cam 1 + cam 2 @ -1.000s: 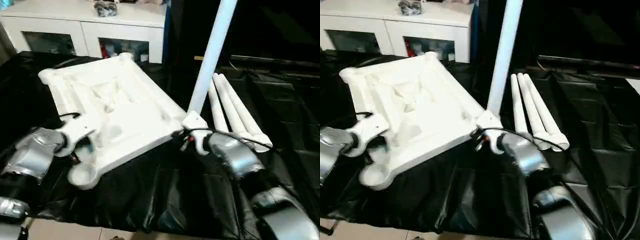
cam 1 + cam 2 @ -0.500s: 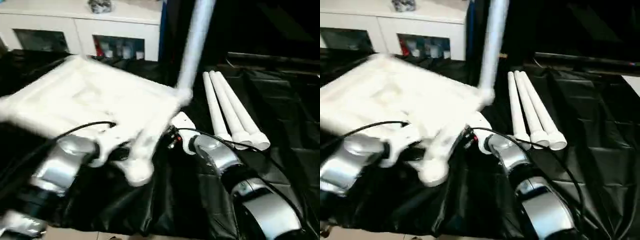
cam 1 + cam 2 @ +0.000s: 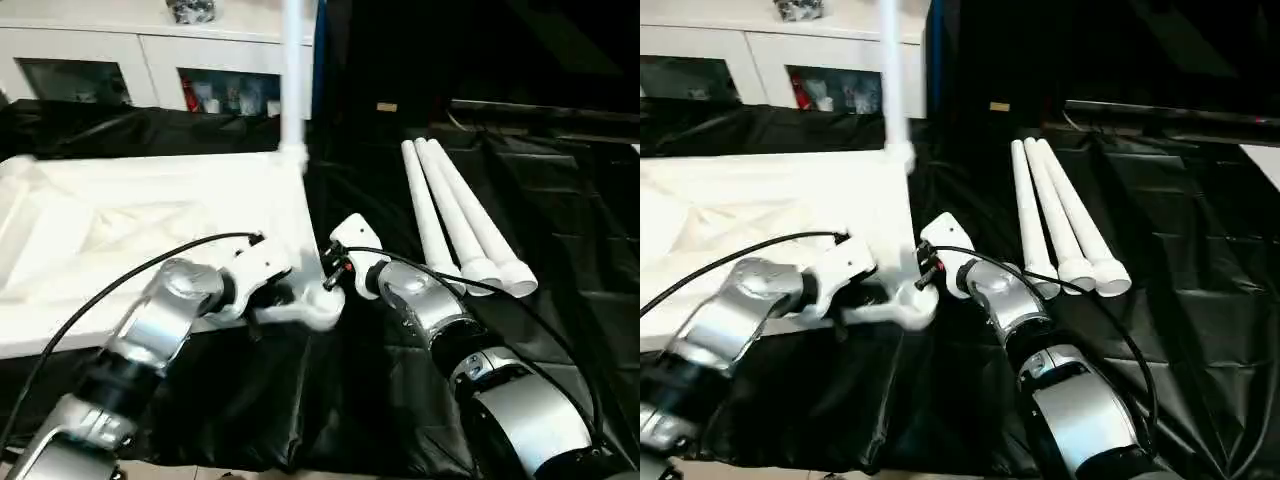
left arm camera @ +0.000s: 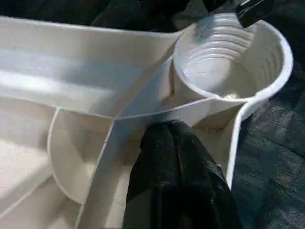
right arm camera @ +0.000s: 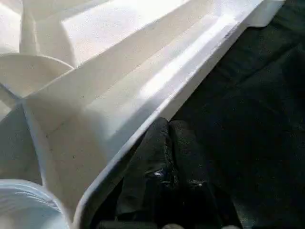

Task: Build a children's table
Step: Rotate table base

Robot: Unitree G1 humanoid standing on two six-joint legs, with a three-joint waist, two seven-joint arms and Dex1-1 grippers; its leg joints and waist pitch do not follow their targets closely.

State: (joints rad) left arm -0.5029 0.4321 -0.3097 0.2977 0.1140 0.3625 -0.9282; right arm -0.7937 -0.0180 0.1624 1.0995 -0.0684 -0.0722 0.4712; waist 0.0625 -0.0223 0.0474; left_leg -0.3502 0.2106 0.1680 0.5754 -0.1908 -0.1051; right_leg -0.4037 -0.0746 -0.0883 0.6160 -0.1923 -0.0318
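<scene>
Black sheeting (image 3: 560, 330) everywhere. One leg (image 3: 293, 80) already in, three spare legs (image 3: 455, 220) beyond my right claw (image 5: 167, 143), which is pinched empty beside the tabletop (image 3: 150, 220) rim; left claw's (image 4: 176, 171) state, can't tell.

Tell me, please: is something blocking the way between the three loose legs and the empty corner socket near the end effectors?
Both end effectors crowd the empty socket: the left end effector in the tabletop's hollow next to it, the right end effector beside it. The right arm lies before the three loose legs.

tabletop (image 3: 150, 225) left | one leg (image 3: 293, 70) upright at its far corner | three legs (image 3: 455, 225) lying right
</scene>
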